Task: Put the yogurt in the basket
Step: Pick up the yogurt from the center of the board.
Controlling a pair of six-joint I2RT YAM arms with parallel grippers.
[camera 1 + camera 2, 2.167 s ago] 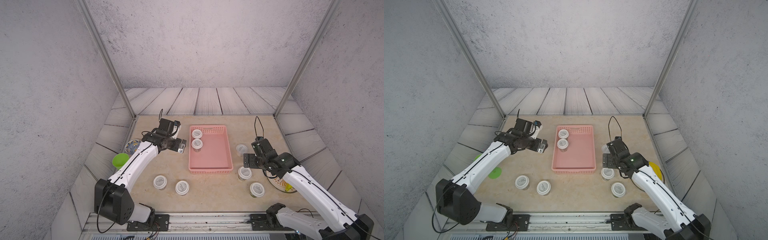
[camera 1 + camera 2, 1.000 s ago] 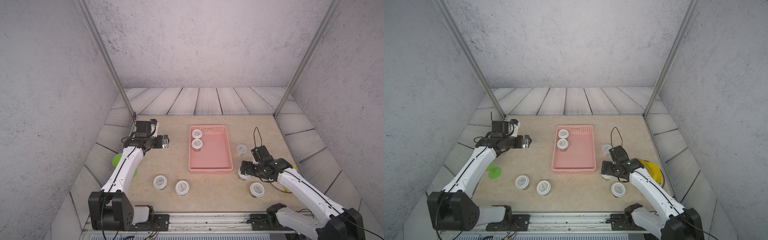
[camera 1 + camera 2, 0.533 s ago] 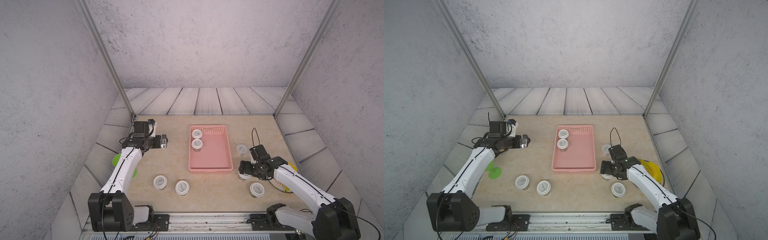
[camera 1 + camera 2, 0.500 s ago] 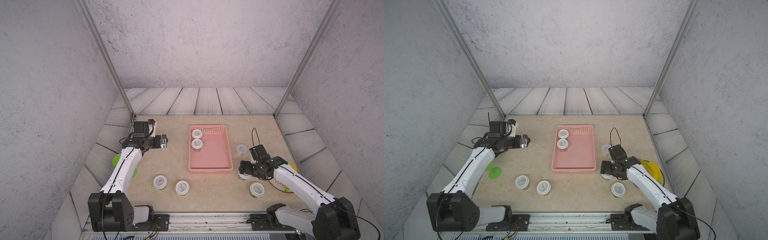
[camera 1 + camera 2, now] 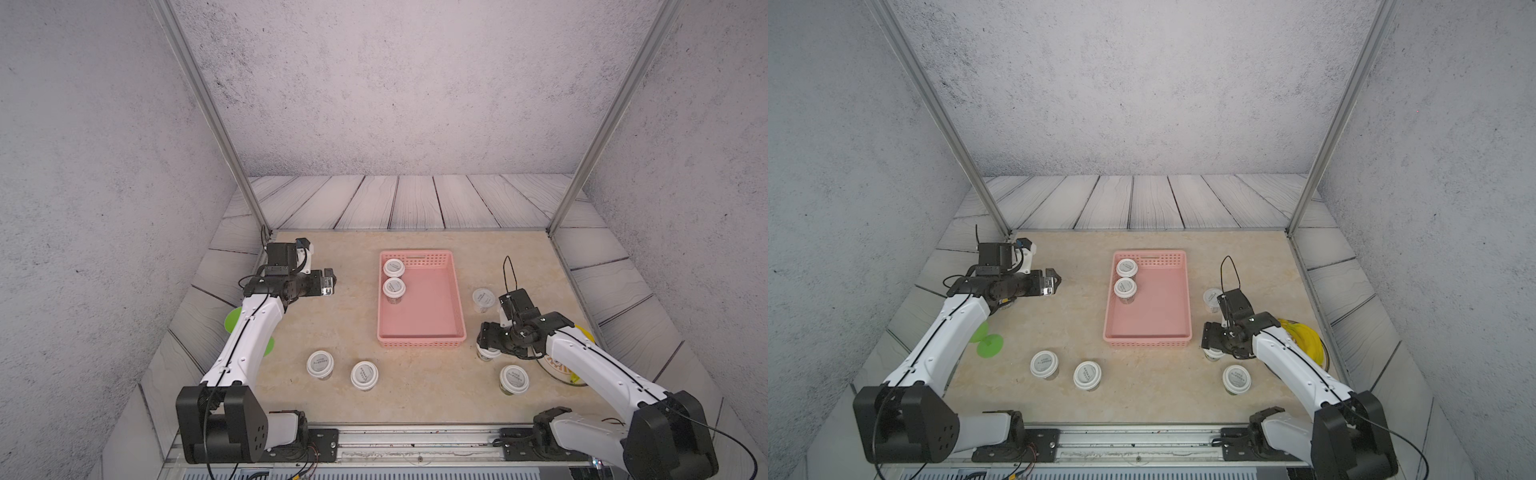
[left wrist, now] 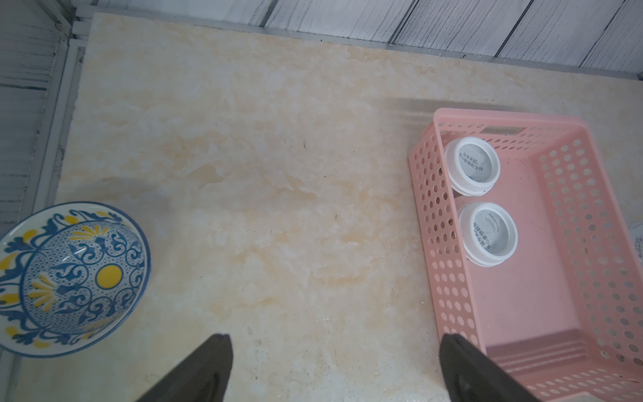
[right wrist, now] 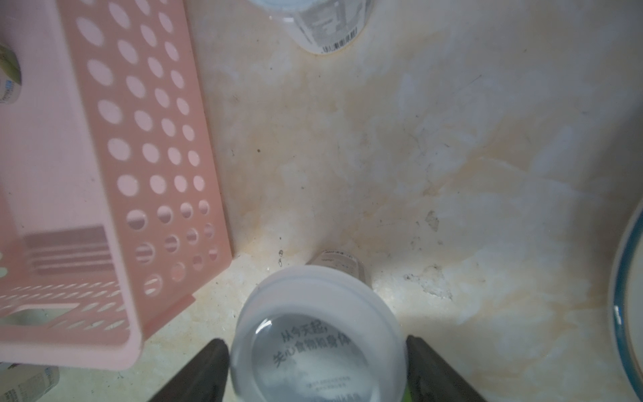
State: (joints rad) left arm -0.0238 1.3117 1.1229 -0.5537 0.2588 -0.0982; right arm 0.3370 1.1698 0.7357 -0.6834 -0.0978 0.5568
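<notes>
The pink basket [image 5: 419, 343] sits mid-table and holds two yogurt cups [image 5: 393, 267] [image 5: 393, 286] at its far left. Several more white-lidded yogurt cups stand on the table: two near the front left [image 5: 320, 364] [image 5: 364, 375], one right of the basket [image 5: 483, 297], one front right [image 5: 514, 379]. My right gripper [image 5: 487, 345] [image 7: 317, 344] is open astride another yogurt cup [image 7: 318, 313] by the basket's near right corner. One finger touches its lid and the other stands a sliver off. My left gripper [image 5: 330, 286] [image 6: 335, 339] hangs wide open and empty left of the basket.
A blue patterned bowl [image 6: 74, 278] lies below the left arm. A green cup [image 5: 235, 320] shows behind that arm. A bowl with something yellow in it [image 5: 1304, 336] sits at the right edge under the right arm. The aluminium rail runs along the front.
My right gripper has dropped over the cup by the basket's corner, and its jaws have narrowed onto the lid. The left arm had pulled back left from the basket and now holds still.
</notes>
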